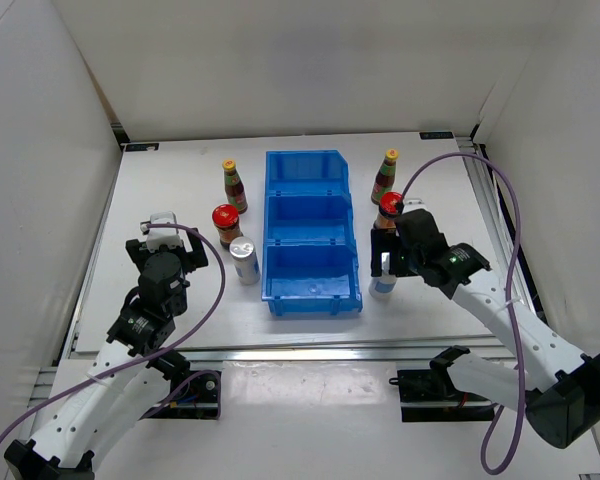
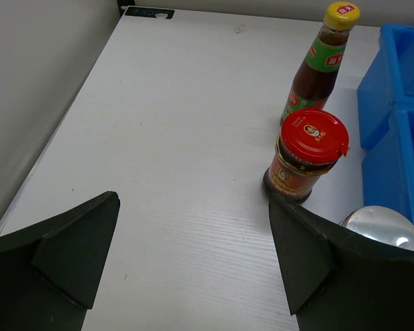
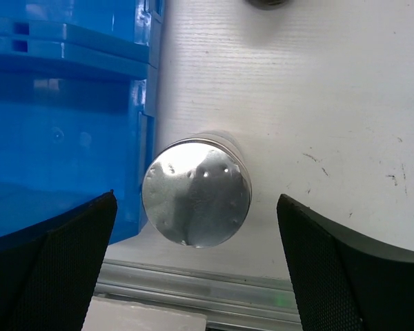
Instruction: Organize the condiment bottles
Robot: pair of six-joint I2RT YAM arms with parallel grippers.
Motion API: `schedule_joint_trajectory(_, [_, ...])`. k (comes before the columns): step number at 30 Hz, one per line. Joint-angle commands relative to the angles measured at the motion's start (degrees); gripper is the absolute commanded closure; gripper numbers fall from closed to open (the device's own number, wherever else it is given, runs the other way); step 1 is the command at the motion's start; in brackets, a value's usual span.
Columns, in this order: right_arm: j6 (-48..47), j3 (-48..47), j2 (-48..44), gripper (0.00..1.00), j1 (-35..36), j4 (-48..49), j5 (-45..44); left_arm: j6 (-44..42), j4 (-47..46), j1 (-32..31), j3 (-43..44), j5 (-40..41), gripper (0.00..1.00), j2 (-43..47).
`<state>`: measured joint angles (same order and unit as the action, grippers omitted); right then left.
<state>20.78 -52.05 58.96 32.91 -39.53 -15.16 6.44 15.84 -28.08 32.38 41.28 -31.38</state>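
right gripper (image 1: 383, 262) over the silver metal cylinder (image 3: 196, 196), fingers (image 3: 55, 262) released
off-centre closing may tip it against the blue plastic bin (image 3: 69, 62)

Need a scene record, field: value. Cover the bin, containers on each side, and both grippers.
bin: blue bin, mid-table, three compartments, nothing visible inside
left of bin: left yellow-cap bottle, left red-lid jar, left silver cylinder, all upright
right of bin: right yellow-cap bottle, right red-lid jar, right silver cylinder
left gripper: open, holding nothing
right gripper: open, fingers either side of right silver cylinder, not touching
sorted: none
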Motion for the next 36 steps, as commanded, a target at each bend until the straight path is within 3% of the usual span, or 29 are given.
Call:
schedule_joint_trajectory(1, [0.06, -0.51, -0.07, 0.00, -0.12, 1.82, 0.04, -0.28, -0.81, 0.21, -0.13, -0.67, 0.00, 0.44])
schedule_joint_trajectory(14, [0.06, 1.60, 8.98, 0.01, -0.12, 5.51, 1.27, -0.28, -0.81, 0.21, -0.13, -0.67, 0.00, 0.44])
schedule_joint_trajectory(15, [0.06, 2.13, 8.98, 0.06, -0.12, 6.04, 1.27, -0.28, -0.81, 0.21, -0.13, -0.67, 0.00, 0.44])
schedule_joint_trajectory(20, [0.58, 2.66, 8.46, 0.59, -0.12, 6.04, 1.27, -0.28, -0.81, 0.21, -0.13, -0.67, 0.00, 0.44])
schedule_joint_trajectory(25, [1.11, 1.96, 6.26, 0.85, -0.12, 4.73, 0.04, -0.28, -0.81, 0.21, -0.13, -0.67, 0.00, 0.44])
schedule_joint_trajectory(31, [-0.55, -7.08, 1.60, 0.98, 1.80, -0.28, -1.45, -0.28, -0.81, 0.21, -0.13, -0.67, 0.00, 0.44])
schedule_joint_trajectory(36, [-4.33, -19.37, 4.66, 1.00, 3.91, -2.57, -1.45, -0.28, -0.81, 0.21, -0.13, -0.67, 0.00, 0.44])
